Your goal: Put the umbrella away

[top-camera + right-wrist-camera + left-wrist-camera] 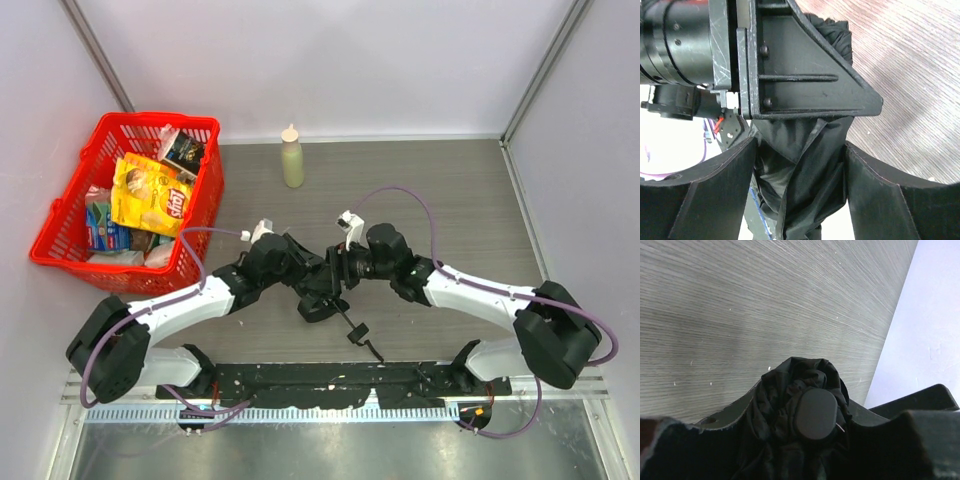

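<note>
Red basket [203, 205] of snacks [150, 195], umbrella [805, 170] outside

grey wood-grain table [450, 200], red basket [205, 215], bottle [292, 158]

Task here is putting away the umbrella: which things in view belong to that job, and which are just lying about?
Belongs to the job:
- umbrella, a black bundle with its shaft pointing toward the arm bases
- left gripper and right gripper, both at its fabric

Just lying about:
- red basket at far left, with snack packets inside
- pale bottle, upright at the back
</note>
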